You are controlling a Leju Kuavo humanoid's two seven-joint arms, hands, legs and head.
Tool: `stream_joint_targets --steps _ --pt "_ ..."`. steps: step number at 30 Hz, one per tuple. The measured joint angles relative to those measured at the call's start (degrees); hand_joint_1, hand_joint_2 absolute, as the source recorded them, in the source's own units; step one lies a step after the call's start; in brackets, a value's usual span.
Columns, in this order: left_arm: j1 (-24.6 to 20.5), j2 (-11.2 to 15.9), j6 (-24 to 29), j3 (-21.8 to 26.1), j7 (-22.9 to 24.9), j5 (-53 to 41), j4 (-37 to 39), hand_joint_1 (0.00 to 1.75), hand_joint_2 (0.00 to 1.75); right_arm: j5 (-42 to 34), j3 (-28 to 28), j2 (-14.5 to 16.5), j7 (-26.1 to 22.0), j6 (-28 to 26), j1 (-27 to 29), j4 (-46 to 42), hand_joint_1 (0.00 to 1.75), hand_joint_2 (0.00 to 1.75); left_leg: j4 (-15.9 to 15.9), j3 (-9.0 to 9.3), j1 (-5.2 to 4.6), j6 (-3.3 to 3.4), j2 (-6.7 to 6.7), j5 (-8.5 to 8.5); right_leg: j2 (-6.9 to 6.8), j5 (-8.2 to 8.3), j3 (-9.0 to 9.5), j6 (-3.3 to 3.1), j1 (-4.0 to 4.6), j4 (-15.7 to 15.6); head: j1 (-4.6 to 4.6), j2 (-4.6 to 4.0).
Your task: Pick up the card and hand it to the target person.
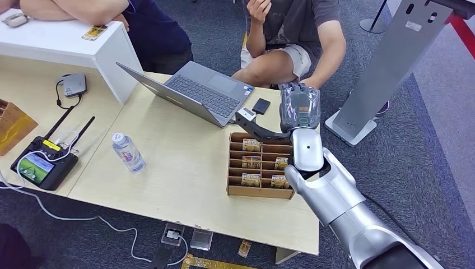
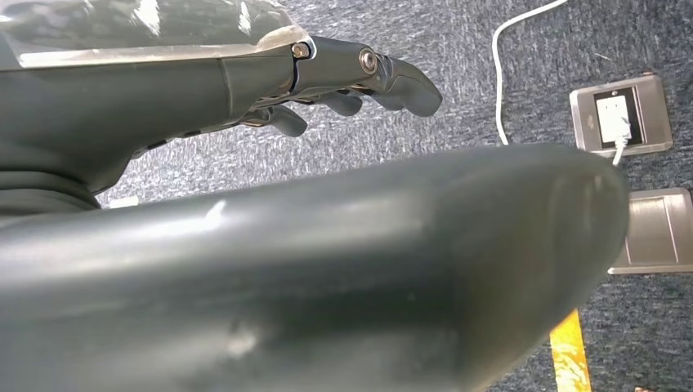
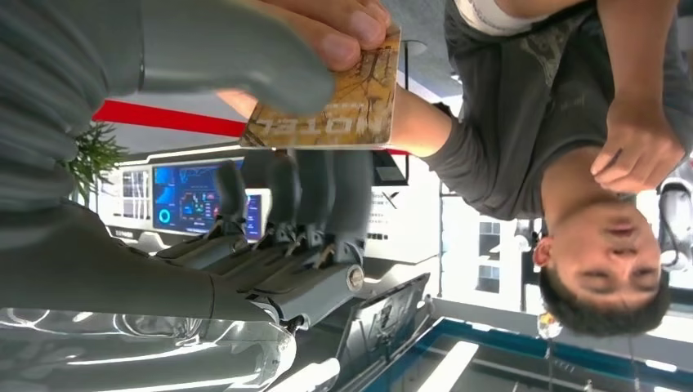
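my right robot hand (image 3: 270,196) grips the card (image 3: 335,106), lifted off the tabletop (image 1: 185,162) toward the person (image 1: 291,33), whose fingers (image 3: 343,28) already pinch it. pickup done; letting go remains. my left robot hand (image 2: 343,82) hangs loose, holding nothing.

Office or demo-lab space: grey carpet floor (image 1: 425,140) with a metal floor power socket (image 2: 621,113), pale wooden table (image 1: 185,168) holding an open grey laptop (image 1: 193,92), black handheld controller with screen and antennas (image 1: 45,162), white counter block (image 1: 61,42), wall of blue display screens (image 3: 192,196).
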Motion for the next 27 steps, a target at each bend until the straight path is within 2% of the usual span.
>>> stream_joint_targets --steps 3,6,12,18,20,22,26,27 --pt "-0.01 0.0 0.0 0.02 -0.11 0.01 0.04 0.0 0.0 -0.37 0.45 0.67 -0.63 0.68 0.02 1.46 0.0 1.75 0.0 0.0 0.0 0.0 0.01 0.0 0.0 0.0 -0.01 0.0 0.0 0.0 -0.03 0.0" --pt "0.0 0.0 0.04 0.03 -0.21 0.02 0.11 0.0 0.0 -1.08 0.81 1.22 -0.96 -0.89 0.08 2.58 0.0 1.75 0.0 0.0 0.0 0.0 0.0 0.0 0.0 0.0 -0.01 0.0 0.0 0.0 -0.04 0.0" --pt "0.03 -0.09 0.89 0.07 -0.3 0.02 0.24 0.0 0.0 -2.39 1.25 1.47 -1.96 -7.58 0.66 2.68 0.0 1.75 0.0 0.01 0.0 0.0 0.01 0.0 0.01 0.0 -0.01 0.0 0.0 0.0 0.01 0.0" --pt "0.07 -0.4 1.78 0.23 -0.11 0.28 0.4 0.0 0.0 -6.29 0.66 1.12 -5.22 -15.76 3.02 -0.69 0.0 1.75 0.01 0.03 0.0 0.0 0.02 0.0 0.02 0.0 -0.02 0.0 0.0 -0.01 -0.01 0.0" --pt "0.09 -0.49 2.04 0.42 -0.04 0.37 0.43 0.0 0.0 -11.59 -0.12 0.96 -8.4 -18.17 4.25 -2.51 0.0 1.75 0.01 0.03 0.0 0.0 0.02 0.0 0.02 0.0 -0.02 0.0 0.0 -0.01 -0.02 0.0" --pt "0.12 -0.54 2.25 0.59 0.02 0.52 0.44 0.0 0.0 -19.95 -1.16 0.84 -12.83 -19.85 5.81 -4.69 0.0 1.75 0.01 0.03 0.0 0.0 0.02 0.0 0.02 0.0 -0.02 0.0 0.0 -0.01 -0.02 0.0" --pt "0.14 -0.58 2.48 1.03 0.02 0.78 0.49 0.0 0.0 -38.17 -3.3 0.37 -21.66 -20.03 8.98 -9.0 0.0 1.75 0.0 0.03 0.0 0.0 0.02 0.0 0.02 0.0 -0.02 0.0 0.0 -0.01 -0.03 0.0" --pt "0.14 -0.58 2.49 1.1 0.03 0.8 0.5 0.0 0.0 -40.71 -3.53 0.3 -22.75 -19.9 9.35 -9.47 0.0 1.75 0.0 0.03 0.0 0.0 0.02 0.0 0.02 0.0 -0.02 0.0 0.0 -0.01 -0.03 0.0"
